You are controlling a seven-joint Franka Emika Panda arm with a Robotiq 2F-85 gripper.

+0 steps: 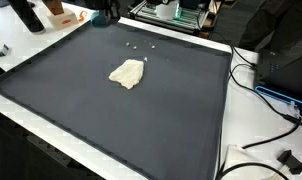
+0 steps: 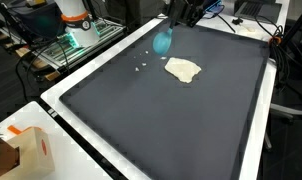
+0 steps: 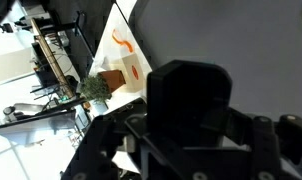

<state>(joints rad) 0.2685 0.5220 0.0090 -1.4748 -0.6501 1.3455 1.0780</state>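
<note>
Jaws over teal thing [image 2: 163, 42], near beige cloth [image 2: 183, 69], in exterior view; wrist view shows only a sliver of the cloth; teal thing is held.

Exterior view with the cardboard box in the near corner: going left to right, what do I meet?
Cardboard box → small white specks on the dark mat → teal object → cream cloth → black cables off the table's edge.

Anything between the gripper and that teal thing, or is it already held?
Nothing visible. In an exterior view the teal object is held in the gripper. The cream cloth and small white bits lie farther in on the dark mat, apart from both.
</note>
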